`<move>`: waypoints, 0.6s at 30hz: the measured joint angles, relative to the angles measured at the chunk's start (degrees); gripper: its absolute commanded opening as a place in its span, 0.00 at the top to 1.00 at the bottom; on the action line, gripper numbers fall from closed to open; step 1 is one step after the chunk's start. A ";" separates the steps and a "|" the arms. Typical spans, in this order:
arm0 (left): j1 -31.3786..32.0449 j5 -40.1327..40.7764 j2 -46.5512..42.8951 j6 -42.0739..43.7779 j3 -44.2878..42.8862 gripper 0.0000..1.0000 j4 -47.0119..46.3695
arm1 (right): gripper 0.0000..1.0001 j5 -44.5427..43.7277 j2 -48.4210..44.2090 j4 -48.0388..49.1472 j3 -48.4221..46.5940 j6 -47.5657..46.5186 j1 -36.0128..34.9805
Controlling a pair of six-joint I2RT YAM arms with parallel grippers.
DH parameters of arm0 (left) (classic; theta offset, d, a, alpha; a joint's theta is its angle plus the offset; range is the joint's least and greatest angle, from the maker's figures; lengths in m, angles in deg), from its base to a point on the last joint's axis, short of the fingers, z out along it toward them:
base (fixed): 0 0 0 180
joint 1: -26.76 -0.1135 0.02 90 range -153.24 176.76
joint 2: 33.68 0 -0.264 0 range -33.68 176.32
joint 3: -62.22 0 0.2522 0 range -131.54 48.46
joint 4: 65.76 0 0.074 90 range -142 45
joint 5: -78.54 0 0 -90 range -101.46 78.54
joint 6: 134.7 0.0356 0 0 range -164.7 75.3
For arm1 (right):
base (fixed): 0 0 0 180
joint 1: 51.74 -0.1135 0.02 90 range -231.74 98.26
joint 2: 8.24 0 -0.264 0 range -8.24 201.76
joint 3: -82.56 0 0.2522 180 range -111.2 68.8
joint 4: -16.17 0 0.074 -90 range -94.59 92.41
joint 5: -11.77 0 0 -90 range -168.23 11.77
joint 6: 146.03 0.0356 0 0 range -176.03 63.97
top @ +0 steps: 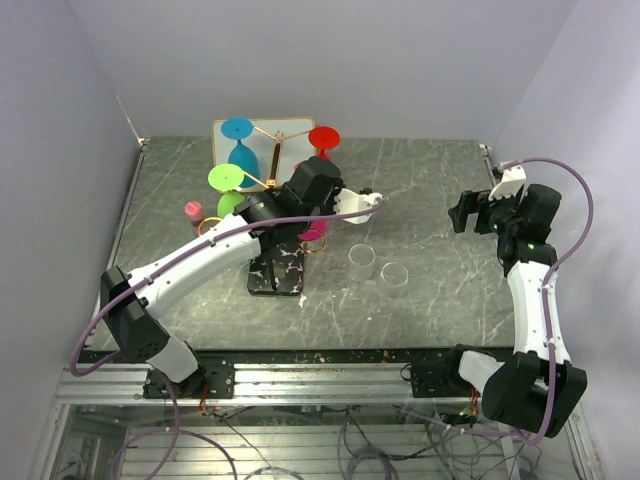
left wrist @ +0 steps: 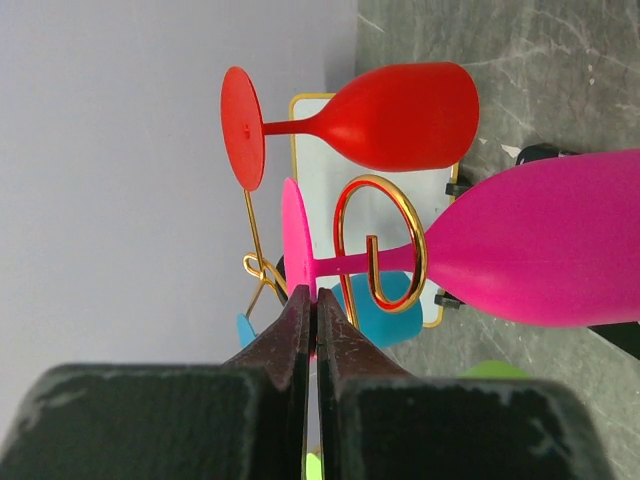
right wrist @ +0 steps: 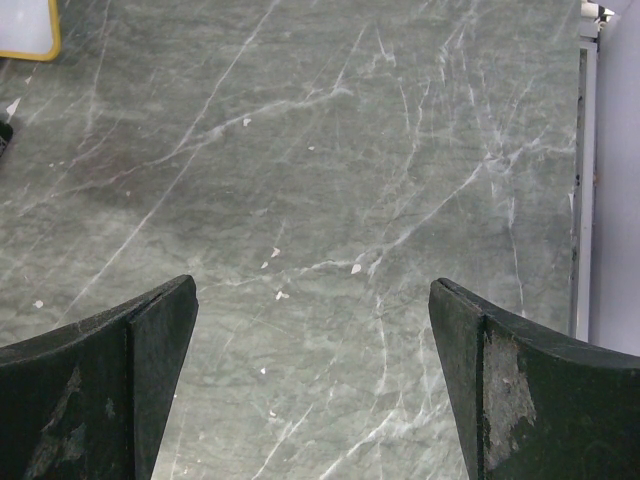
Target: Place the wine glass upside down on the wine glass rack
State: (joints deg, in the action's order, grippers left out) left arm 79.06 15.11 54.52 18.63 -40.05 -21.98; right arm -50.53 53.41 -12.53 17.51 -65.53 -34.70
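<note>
The wine glass rack has a black veined base [top: 275, 272] and gold scroll arms [top: 262, 180]. Blue [top: 240, 145], red [top: 323, 140] and green [top: 227, 179] glasses hang on it upside down. My left gripper [top: 312, 218] is shut on the round foot [left wrist: 297, 240] of a pink wine glass [left wrist: 550, 240]. The glass's stem lies through a gold scroll [left wrist: 380, 250], bowl down. The left gripper [left wrist: 315, 300] hides much of the pink glass [top: 314, 233] from above. My right gripper [top: 462, 212] is open and empty above bare table [right wrist: 315, 330].
A white gold-rimmed tray [top: 292, 132] lies behind the rack and also shows in the left wrist view [left wrist: 320, 150]. Two clear glasses stand on the table right of the rack base. A small pink object [top: 193, 211] sits left of the rack. Walls close in on both sides.
</note>
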 measured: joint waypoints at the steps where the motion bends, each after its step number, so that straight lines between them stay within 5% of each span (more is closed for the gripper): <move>1: 0.00 -0.07 0.11 -0.42 -0.15 0.91 0.00 | 0.01 0.00 0.00 0.00 0.00 0.00 0.00; 18: 1.79 -1.14 0.11 -0.76 -0.26 0.88 -1.44 | 0.01 0.02 0.00 -0.02 0.00 -0.31 0.00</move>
State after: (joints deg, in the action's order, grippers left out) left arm 80.85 13.97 54.63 17.87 -40.31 -23.42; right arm -50.50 53.41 -12.55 17.51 -65.84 -34.70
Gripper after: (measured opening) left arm 0.117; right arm 0.994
